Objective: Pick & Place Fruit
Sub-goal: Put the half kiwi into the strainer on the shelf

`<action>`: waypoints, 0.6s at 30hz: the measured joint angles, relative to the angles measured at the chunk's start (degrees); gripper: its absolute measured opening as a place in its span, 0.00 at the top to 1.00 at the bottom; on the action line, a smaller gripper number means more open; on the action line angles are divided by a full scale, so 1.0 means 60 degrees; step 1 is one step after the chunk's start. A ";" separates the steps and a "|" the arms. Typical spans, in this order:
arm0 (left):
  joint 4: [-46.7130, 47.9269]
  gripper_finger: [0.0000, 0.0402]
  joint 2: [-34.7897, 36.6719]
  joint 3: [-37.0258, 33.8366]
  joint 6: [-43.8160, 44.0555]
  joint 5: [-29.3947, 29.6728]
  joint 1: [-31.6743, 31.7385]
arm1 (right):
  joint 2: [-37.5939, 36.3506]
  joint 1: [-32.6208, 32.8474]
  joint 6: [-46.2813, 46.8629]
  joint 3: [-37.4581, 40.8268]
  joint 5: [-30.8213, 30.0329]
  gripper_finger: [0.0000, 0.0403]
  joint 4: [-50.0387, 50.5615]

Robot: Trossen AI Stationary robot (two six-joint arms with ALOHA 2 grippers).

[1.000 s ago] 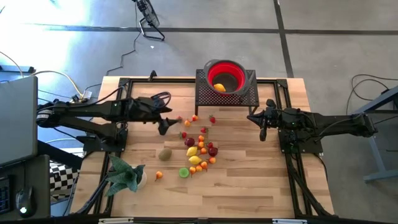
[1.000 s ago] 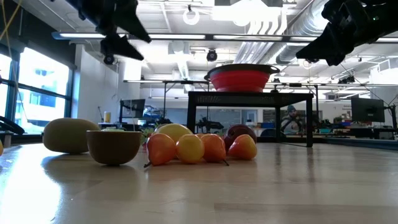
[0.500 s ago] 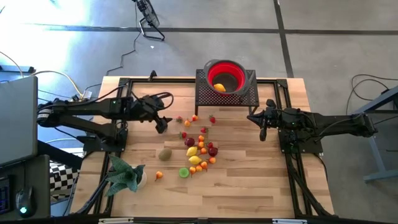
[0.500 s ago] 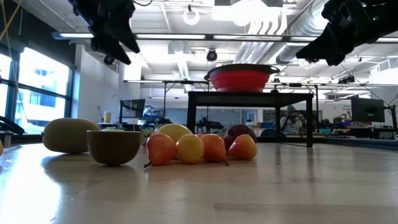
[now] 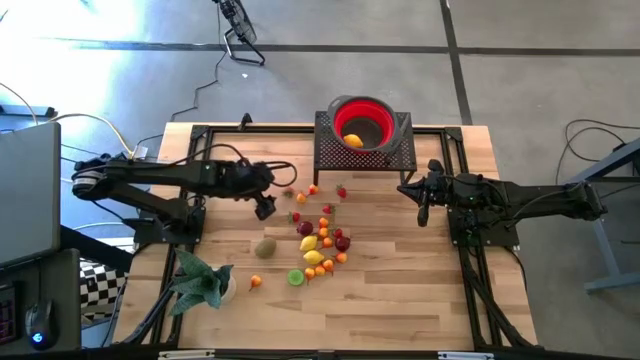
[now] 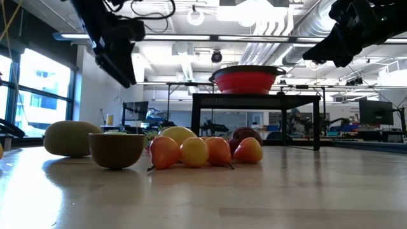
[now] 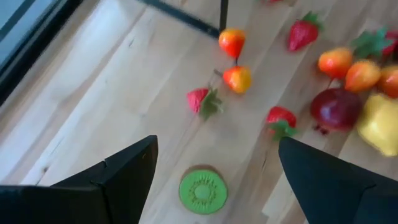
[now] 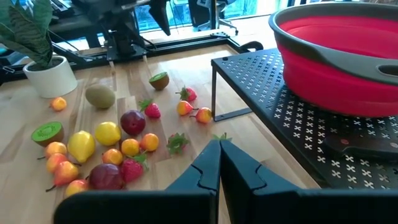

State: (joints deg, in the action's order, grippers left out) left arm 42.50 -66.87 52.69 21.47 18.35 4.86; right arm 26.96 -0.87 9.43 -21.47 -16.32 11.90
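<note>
Fruit lay clustered before the red bowl, left gripper hovered beside it spread wide and empty, right gripper clamped on nothing.

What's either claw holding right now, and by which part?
Nothing. Left claw hangs open above the small toy fruits; right claw is shut empty near the round red bowl.

Bare wood rings the fruit; rack blocks behind.

Low view: left pincer cut off by the top edge at 11 o'clock, its fingertips lost in dark silhouette. Left wrist view: yellow lemon cropped at 3 o'clock. High view: oranges too small to separate.
</note>
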 joint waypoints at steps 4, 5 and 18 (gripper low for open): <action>0.0213 0.18 -0.0431 -0.0001 0.0001 -0.0011 0.0000 | 0.0001 -0.0001 0.0000 0.0000 0.0003 0.99 0.0065; 0.0326 0.18 -0.0523 -0.0004 0.0001 -0.0034 0.0000 | 0.0001 -0.0003 0.0002 0.0000 -0.0001 0.99 0.0070; 0.1229 0.18 -0.1341 -0.0003 0.1384 -0.1562 0.1320 | -0.0003 -0.0003 0.0000 0.0000 -0.0003 0.99 0.0211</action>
State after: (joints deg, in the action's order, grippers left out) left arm 49.88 -74.92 52.67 29.77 8.98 12.79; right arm 26.94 -0.88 9.43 -21.47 -16.34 13.17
